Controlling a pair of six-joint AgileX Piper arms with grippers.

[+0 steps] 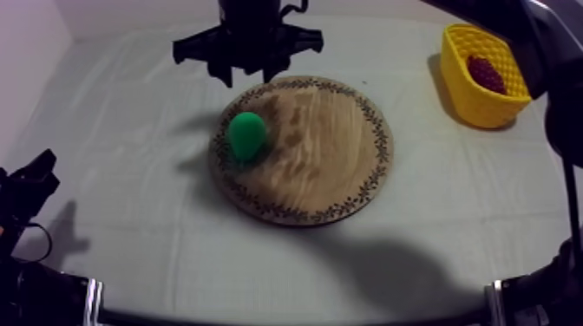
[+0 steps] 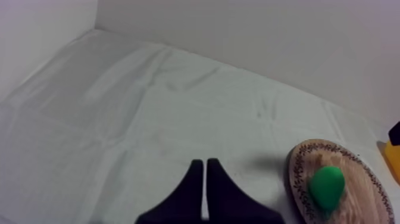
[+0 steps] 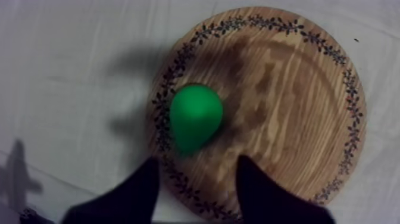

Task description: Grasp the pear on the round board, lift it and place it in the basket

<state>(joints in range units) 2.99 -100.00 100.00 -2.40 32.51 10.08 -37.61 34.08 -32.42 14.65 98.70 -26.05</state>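
Observation:
A green pear (image 1: pixel 246 134) stands on the left part of the round wooden board (image 1: pixel 330 165) in the middle of the table. In the right wrist view my right gripper (image 3: pixel 197 163) hangs open above the board (image 3: pixel 291 89). Its two fingers are apart just short of the pear (image 3: pixel 195 117), not touching it. The yellow basket (image 1: pixel 473 97) stands at the far right. My left gripper (image 1: pixel 42 171) rests low at the left, its fingers together as a narrow wedge (image 2: pixel 205 170) over bare cloth, with the pear (image 2: pixel 326 186) off to its side.
A dark red knobbly bunch (image 1: pixel 486 74) lies in the basket. My right gripper hangs at the back, at the edge of the board. My right arm (image 1: pixel 542 43) comes in over the basket at the upper right.

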